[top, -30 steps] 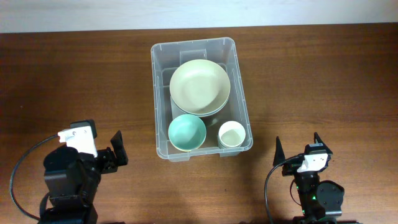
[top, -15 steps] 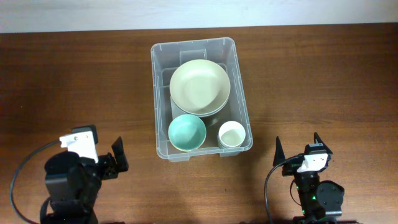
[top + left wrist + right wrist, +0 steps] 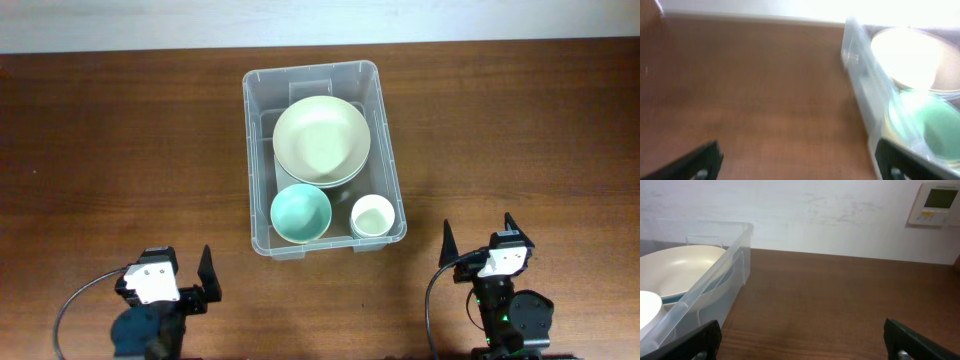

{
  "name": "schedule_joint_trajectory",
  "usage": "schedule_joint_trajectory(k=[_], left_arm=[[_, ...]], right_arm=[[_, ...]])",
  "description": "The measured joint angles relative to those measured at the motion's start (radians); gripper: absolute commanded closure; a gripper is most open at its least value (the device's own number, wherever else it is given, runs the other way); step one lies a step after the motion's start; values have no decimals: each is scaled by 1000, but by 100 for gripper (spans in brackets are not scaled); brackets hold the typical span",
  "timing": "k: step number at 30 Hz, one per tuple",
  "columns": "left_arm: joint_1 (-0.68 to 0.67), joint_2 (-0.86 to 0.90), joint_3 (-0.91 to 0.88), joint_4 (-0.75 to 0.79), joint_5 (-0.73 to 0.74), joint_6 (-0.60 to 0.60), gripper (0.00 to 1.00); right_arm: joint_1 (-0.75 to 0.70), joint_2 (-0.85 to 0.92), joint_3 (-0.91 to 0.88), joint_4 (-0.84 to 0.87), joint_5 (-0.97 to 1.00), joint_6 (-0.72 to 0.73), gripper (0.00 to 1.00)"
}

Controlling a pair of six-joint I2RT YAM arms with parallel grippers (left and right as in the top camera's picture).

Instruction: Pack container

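Note:
The container (image 3: 250,150) is a large clear plastic bin at the table's middle back. Inside it are a big cream bowl (image 3: 321,140), a teal bowl (image 3: 301,213) and a small white cup (image 3: 372,215). My left gripper (image 3: 180,268) is open and empty near the front edge, left of the container. In the blurred left wrist view its fingers (image 3: 797,167) frame bare table, with the container (image 3: 860,85) at right. My right gripper (image 3: 478,238) is open and empty at the front right. In the right wrist view its fingers (image 3: 805,347) frame bare table, with the container (image 3: 715,280) at left.
The brown wooden table (image 3: 520,130) extends on both sides of the container. A white wall runs along the back edge, with a thermostat (image 3: 937,202) at upper right in the right wrist view.
My left arm has drawn back toward the front edge and shifted slightly right, still open and empty. The right arm and the container's contents have not moved.

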Motion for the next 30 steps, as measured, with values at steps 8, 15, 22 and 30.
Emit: schedule_joint_trajectory(k=[8, 15, 22, 30], left_arm=[[0, -71, -251, 430, -3, 2, 0], [0, -71, -343, 606, -3, 82, 0], [-1, -72, -344, 555, -3, 197, 0], [-1, -72, -344, 555, -2, 220, 0]], right_arm=[[0, 0, 0, 0, 0, 0, 1], [0, 0, 0, 0, 0, 0, 1], [0, 0, 0, 0, 0, 0, 1], [0, 0, 0, 0, 0, 0, 1]])
